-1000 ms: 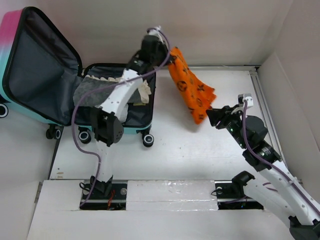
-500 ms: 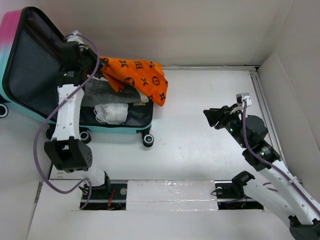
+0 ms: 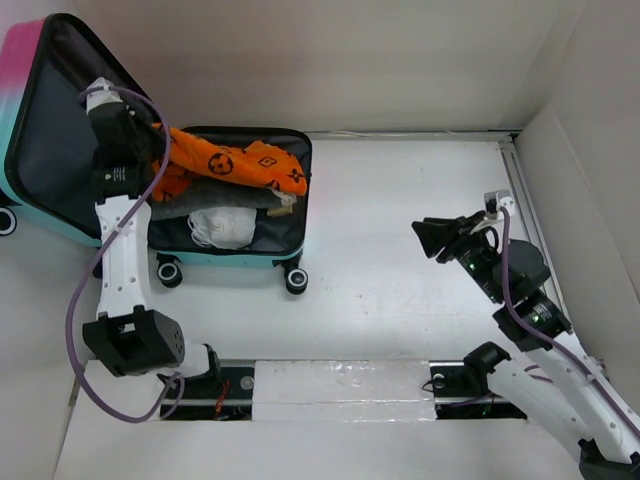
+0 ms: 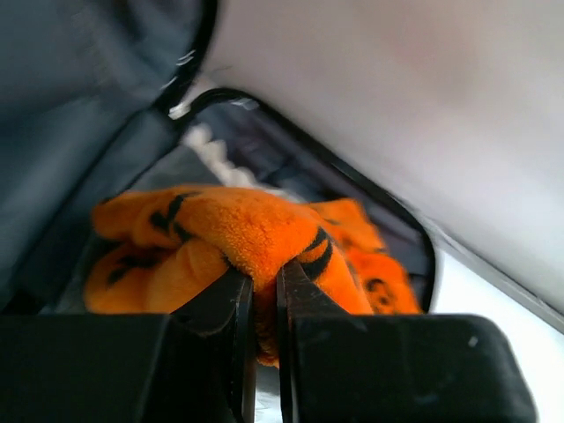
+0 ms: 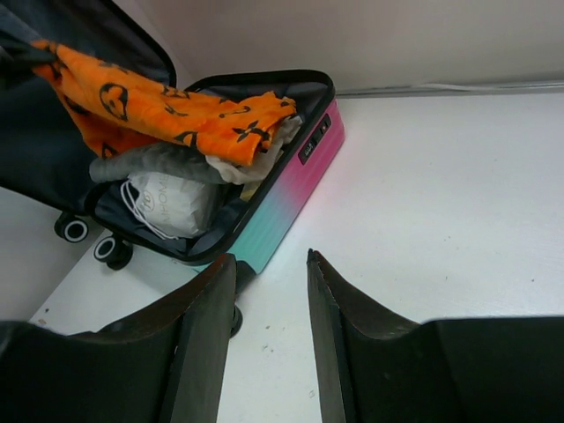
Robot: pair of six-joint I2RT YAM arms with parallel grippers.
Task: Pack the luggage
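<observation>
The pink-and-turquoise suitcase [image 3: 55, 120] lay open at the far left corner of the white counter [image 3: 400, 250], its dark lid raised. An orange patterned cloth [image 3: 235, 165] was draped over a grey garment [image 5: 150, 163] beside a white bag [image 3: 222, 225]. Pale walls [image 3: 400, 60] enclosed the counter. Only the left wrist view showed the left jaws pinching the cloth. The right jaws hung apart and empty.

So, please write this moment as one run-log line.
left gripper: jaws shut on orange cloth | cloth: draped over open luggage | right gripper: jaws open, empty
</observation>
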